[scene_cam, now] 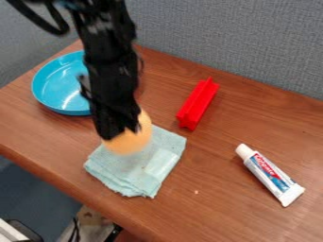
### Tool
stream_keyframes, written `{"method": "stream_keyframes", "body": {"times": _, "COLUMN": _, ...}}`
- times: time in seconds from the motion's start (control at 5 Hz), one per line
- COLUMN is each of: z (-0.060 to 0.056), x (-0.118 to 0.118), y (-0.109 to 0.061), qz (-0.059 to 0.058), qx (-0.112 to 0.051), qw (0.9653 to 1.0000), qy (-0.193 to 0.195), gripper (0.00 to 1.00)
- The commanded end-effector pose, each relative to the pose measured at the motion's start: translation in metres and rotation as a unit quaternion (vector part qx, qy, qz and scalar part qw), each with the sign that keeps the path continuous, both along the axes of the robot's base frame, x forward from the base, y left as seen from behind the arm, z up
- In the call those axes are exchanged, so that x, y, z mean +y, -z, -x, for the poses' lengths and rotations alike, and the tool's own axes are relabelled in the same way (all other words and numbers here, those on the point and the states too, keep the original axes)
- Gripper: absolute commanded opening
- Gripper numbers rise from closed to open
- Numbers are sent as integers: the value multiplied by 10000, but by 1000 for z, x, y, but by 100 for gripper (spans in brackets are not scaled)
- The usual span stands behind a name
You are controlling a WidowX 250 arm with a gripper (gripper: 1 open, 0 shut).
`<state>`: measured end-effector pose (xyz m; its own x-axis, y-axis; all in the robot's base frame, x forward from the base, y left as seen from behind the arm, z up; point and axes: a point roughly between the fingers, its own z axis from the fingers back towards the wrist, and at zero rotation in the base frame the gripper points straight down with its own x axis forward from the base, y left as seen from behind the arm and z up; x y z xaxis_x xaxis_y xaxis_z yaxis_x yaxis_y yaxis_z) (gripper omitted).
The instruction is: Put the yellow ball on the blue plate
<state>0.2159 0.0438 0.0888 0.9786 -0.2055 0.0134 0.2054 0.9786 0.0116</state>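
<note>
The pincer was clamped on the yellow ball — its dark fingers came down over the top of the ball, and the lower half of the ball showed below them. The ball seemed to hang just above the pale teal cloth, not resting on it, though the picture is a little blurred there and I cannot be fully sure of the gap.

As a judgement, the grasp was done and the lift was in hand. What remained was the carry toward the back left of the bench, then the lowering and the release over the blue plate. The plate lay near the back left corner, beside the arm, and nothing was in it.

The arm stood almost straight up over the cloth, black, with the pincer pointing down at the bench. Its upper part left the picture at the top edge.

Further out, a red block lay right of the arm, apart from the cloth — and a toothpaste tube lay well apart near the right edge.
</note>
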Motion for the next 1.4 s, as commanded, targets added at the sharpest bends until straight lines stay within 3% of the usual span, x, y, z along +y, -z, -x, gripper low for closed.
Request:
{"method": "stream_keyframes", "body": {"times": 0.0, "z": -15, "x": 33, "y": -36, "qz": -36, "qx": -444, "qw": 9977, "qy": -503, "gripper": 0}}
{"method": "stream_keyframes", "body": {"times": 0.2, "z": -25, "x": 78, "y": -44, "qz": -105, "qx": -546, "qw": 9921, "qy": -1124, "gripper": 0}}
{"method": "stream_keyframes", "body": {"times": 0.4, "z": -23, "x": 113, "y": -35, "qz": -110, "qx": -509, "qw": 9871, "qy": -1512, "gripper": 0}}
{"method": "stream_keyframes", "body": {"times": 0.6, "z": -11, "x": 128, "y": -25, "qz": -54, "qx": -462, "qw": 9860, "qy": -1600, "gripper": 0}}
{"method": "stream_keyframes", "body": {"times": 0.8, "z": -3, "x": 128, "y": -21, "qz": -18, "qx": -430, "qw": 9858, "qy": -1625, "gripper": 0}}
{"method": "stream_keyframes", "body": {"times": 1.2, "z": 2, "x": 107, "y": -29, "qz": 158, "qx": -511, "qw": 9870, "qy": -1518, "gripper": 0}}
